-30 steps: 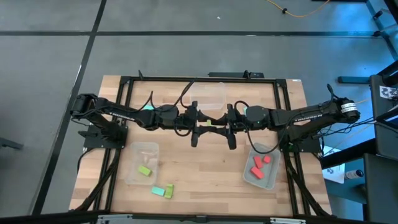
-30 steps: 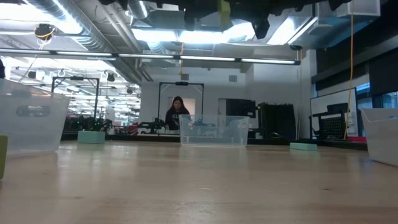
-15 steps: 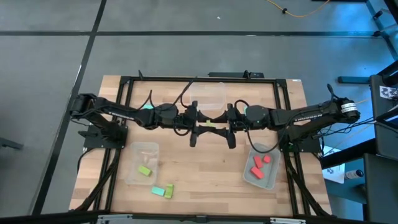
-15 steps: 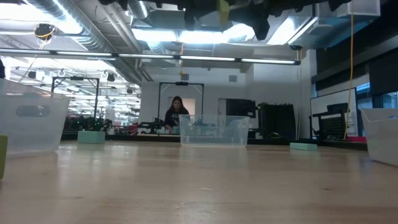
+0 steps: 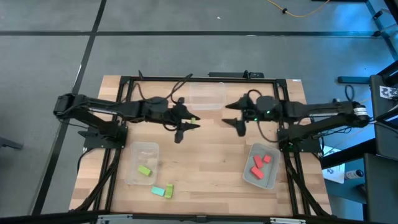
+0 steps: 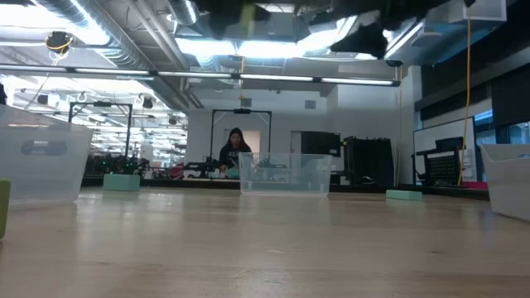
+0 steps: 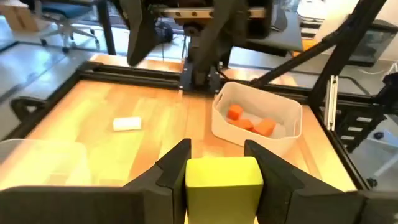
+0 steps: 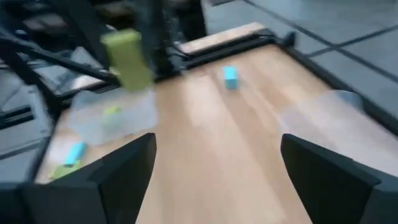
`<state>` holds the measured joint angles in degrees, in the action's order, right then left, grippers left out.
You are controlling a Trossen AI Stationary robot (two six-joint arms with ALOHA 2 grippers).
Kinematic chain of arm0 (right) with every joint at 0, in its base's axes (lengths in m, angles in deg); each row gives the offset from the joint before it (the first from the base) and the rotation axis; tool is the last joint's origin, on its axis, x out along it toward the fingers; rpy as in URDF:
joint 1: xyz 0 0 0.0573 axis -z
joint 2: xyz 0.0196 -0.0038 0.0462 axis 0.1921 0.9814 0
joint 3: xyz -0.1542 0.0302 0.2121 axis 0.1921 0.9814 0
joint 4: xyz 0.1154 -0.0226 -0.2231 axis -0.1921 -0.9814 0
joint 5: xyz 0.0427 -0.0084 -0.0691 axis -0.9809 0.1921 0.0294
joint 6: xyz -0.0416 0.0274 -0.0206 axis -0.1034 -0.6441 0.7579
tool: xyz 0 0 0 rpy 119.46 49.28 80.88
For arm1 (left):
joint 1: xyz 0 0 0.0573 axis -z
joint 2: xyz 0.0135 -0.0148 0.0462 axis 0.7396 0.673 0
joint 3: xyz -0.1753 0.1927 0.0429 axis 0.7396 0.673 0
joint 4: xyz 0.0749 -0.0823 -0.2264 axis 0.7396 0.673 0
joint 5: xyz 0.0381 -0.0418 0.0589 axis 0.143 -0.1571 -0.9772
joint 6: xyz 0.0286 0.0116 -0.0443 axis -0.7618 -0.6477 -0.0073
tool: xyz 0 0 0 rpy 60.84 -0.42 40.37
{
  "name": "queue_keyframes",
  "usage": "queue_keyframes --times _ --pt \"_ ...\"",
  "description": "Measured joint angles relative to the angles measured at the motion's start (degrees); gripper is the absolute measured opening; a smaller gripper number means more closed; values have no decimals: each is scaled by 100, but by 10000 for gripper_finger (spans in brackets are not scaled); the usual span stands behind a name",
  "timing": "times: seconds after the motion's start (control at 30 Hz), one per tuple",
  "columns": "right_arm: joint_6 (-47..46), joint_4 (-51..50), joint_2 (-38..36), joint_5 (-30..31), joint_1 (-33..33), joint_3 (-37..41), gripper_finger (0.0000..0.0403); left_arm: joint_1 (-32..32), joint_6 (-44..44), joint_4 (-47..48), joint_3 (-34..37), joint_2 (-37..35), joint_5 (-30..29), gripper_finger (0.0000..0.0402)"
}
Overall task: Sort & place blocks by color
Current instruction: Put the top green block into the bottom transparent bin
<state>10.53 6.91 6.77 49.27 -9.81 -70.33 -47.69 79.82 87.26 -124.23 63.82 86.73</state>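
Lime-green and teal blocks lie side by side, touching, close to the table's near edge toward its left corner, outside any bin. Just behind them a clear bin holds one lime block. Toward the near right corner a second bin holds three red-orange blocks. Farther back, above the middle of the table, the left gripper holds a lime-yellow block; in the left wrist view its two dark fingers press on both sides of that block. The right gripper hangs level with it over the right half of the middle, well apart from it, holding nothing, its fingers spread wide. In the right wrist view a small teal block lies alone on bare wood; it cannot be found in the high view. A third clear bin stands at the middle of the far edge, and whether anything lies in it I cannot tell. Beyond the table, in the low view, a person sits in the room behind
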Motion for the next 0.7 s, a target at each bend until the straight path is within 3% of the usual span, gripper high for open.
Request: queue_keyframes --times 0.1,0.37,0.6,0.7 --pt "-4 -306 -379 150 87 0 346 79 4 488 121 -435 -167 121" --pt "-154 -177 -816 125 93 2 347 504 354 -101 1372 -1867 -1192 121" --pt "-149 792 -635 -410 76 11 347 658 544 -1134 2170 -2546 -1273 121" --pt "-135 1099 -575 -415 78 11 347 658 657 -1150 2278 -2631 -1265 121"
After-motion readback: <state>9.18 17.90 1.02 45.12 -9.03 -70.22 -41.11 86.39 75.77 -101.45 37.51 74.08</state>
